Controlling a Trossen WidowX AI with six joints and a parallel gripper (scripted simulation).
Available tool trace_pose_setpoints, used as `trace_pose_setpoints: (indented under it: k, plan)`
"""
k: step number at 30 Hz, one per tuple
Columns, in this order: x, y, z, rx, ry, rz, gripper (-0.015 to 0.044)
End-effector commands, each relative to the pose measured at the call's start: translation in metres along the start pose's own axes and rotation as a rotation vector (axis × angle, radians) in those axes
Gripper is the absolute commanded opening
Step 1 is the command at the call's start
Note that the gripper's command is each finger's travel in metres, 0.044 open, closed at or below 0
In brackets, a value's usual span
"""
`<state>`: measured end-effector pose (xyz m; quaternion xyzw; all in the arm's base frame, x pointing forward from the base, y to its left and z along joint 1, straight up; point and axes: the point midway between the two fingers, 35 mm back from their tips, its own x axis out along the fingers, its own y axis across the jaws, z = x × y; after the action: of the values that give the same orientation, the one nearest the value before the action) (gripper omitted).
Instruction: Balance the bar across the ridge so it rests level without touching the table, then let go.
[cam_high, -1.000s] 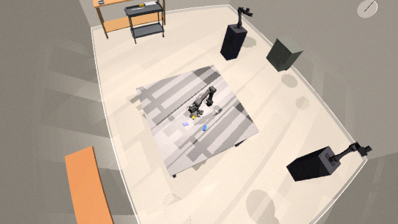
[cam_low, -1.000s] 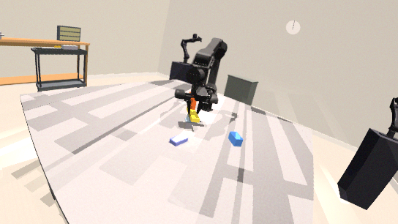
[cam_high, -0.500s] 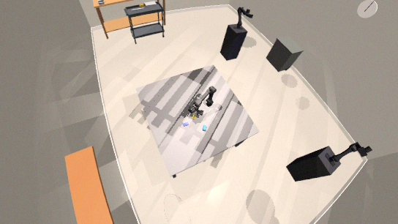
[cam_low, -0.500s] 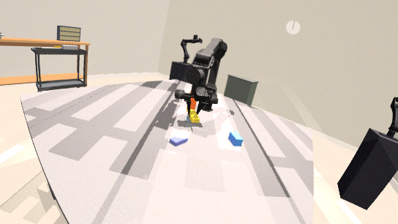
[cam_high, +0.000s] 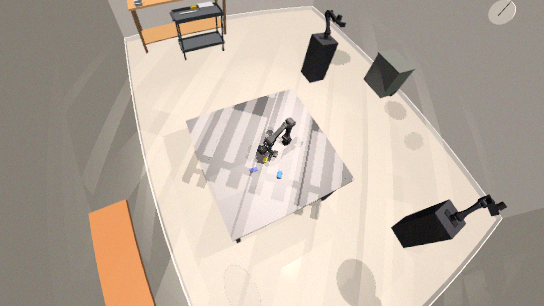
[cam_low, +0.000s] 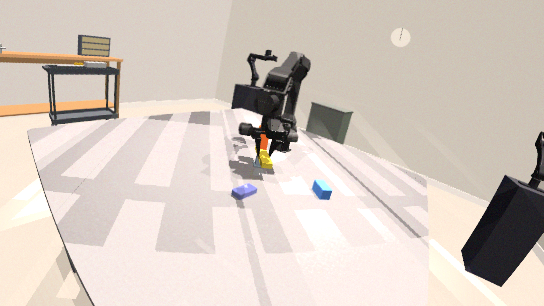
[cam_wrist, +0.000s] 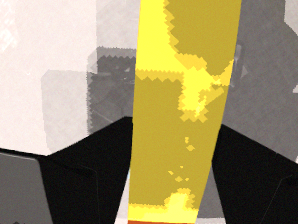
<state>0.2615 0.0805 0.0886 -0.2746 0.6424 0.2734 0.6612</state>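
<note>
Holding the bar (cam_wrist: 180, 96), yellow with an orange end, my gripper (cam_low: 267, 145) has its fingers clamped on it low above the table (cam_low: 150, 210), near the arm's base. I cannot make out the ridge clearly beneath it. I judge the step is lowering: I'd centre the bar's middle over the ridge, keep it level, and only release once neither end tips. Two blue blocks (cam_low: 322, 189) lie nearby, apart.
</note>
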Motion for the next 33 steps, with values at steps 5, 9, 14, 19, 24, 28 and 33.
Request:
trace_pose_setpoints:
  k: [5,9,14,19,24,28,33]
  plan:
    - [0.0032,0.0001,-0.0004,0.000,0.004,0.001,0.0000]
    - [0.0006,0.0001,-0.0003,0.000,0.004,0.001,0.0000]
    - [0.0005,0.0002,-0.0003,0.000,0.004,0.001,0.0000]
    - [0.0006,0.0001,-0.0002,0.000,0.004,0.001,0.0000]
    - [0.0006,0.0001,-0.0002,0.000,0.004,0.001,0.0000]
    - [0.0006,0.0001,-0.0001,0.000,0.004,0.001,0.0000]
    - [0.0004,0.0000,0.0004,-0.001,0.000,0.000,0.0000]
